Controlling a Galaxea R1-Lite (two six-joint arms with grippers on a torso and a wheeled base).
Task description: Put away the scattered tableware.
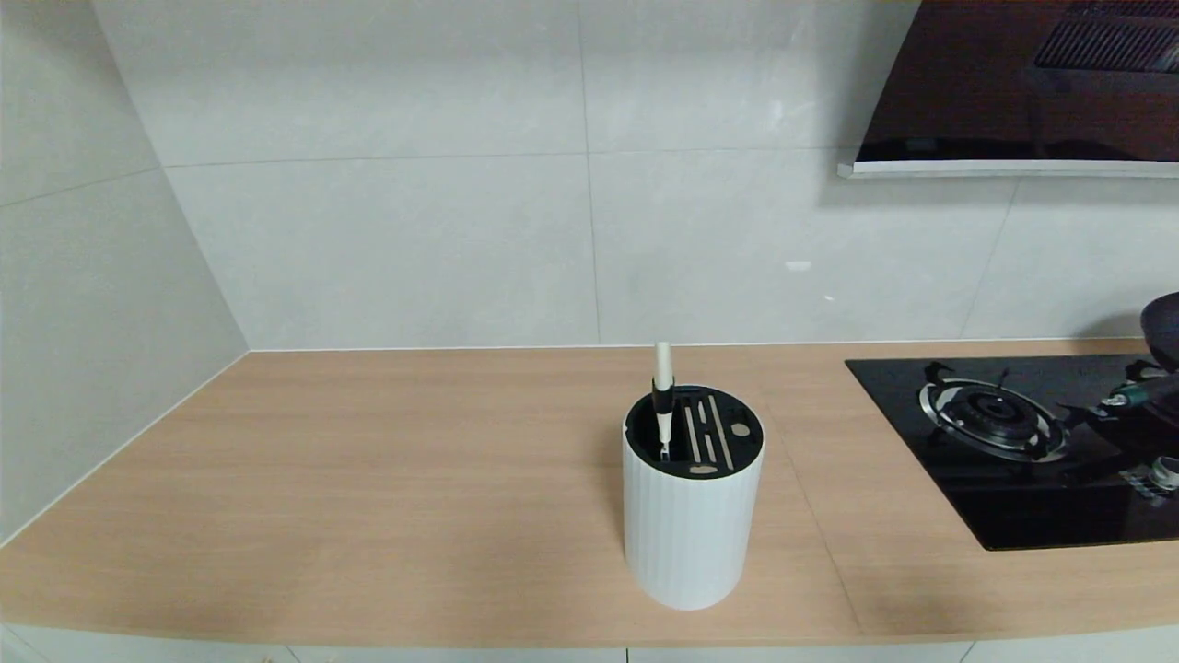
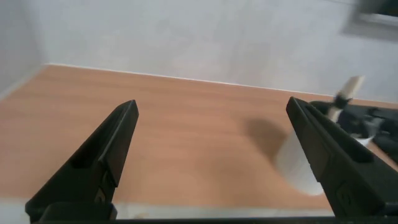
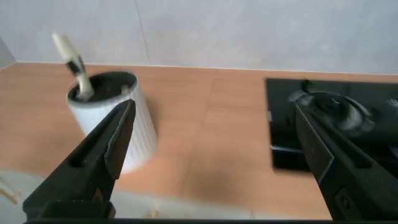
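A white ribbed utensil holder [image 1: 693, 516] with a black slotted top stands on the wooden counter [image 1: 368, 479], right of its middle. One utensil [image 1: 662, 382] with a cream handle and a black band stands upright in a slot at the holder's left side. My left gripper [image 2: 211, 106] hangs open over the counter with nothing between its fingers; the holder [image 2: 292, 168] and utensil [image 2: 349, 92] lie beyond one finger. My right gripper [image 3: 212, 109] is open and empty too, above the counter between the holder [image 3: 144, 134] with its utensil [image 3: 69, 53] and the hob [image 3: 329, 118].
A black gas hob [image 1: 1004, 442] with a burner is set into the counter's right end, and a dark pan [image 1: 1162, 331] shows at the right edge. A range hood [image 1: 1013, 83] hangs above it. Tiled walls close the back and left side.
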